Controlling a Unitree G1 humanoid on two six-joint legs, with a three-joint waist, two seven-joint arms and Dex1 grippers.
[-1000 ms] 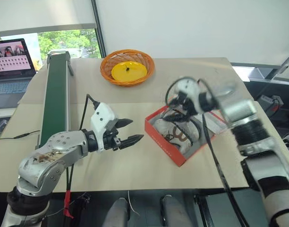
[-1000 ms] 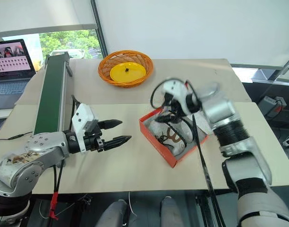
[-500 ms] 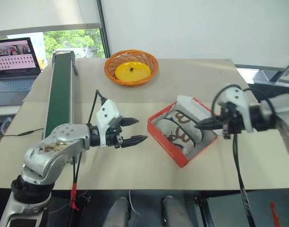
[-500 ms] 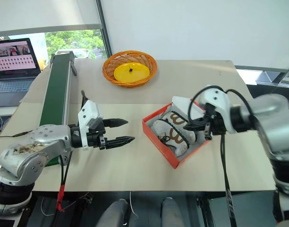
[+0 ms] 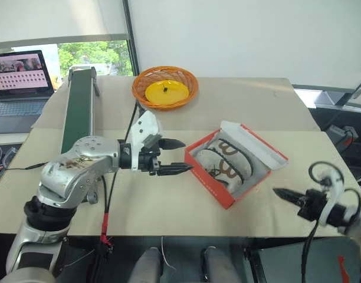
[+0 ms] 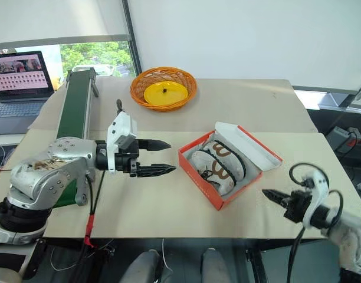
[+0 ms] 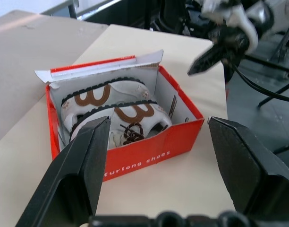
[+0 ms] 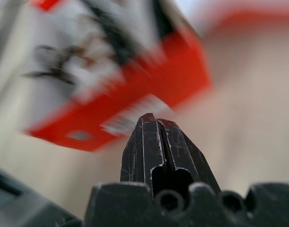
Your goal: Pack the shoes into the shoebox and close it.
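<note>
Left eye view: a red-orange shoebox (image 5: 227, 174) sits open near the middle of a tan table (image 5: 168, 206), turned at an angle. Both shoes (image 5: 225, 165) lie side by side inside it, cream with dark laces and brown patches. The lid (image 5: 254, 144) stands folded back on the box's far right side, its white inside showing. The left gripper (image 5: 176, 157) hovers just beside the box's left end, its two black fingers spread wide and holding nothing. The right gripper (image 5: 282, 193) hangs to the right of the box, near the table's front edge, fingers pressed together and empty. At the far side of the table an orange wicker basket (image 5: 165, 86) holds a yellow plate (image 5: 164, 91).
</note>
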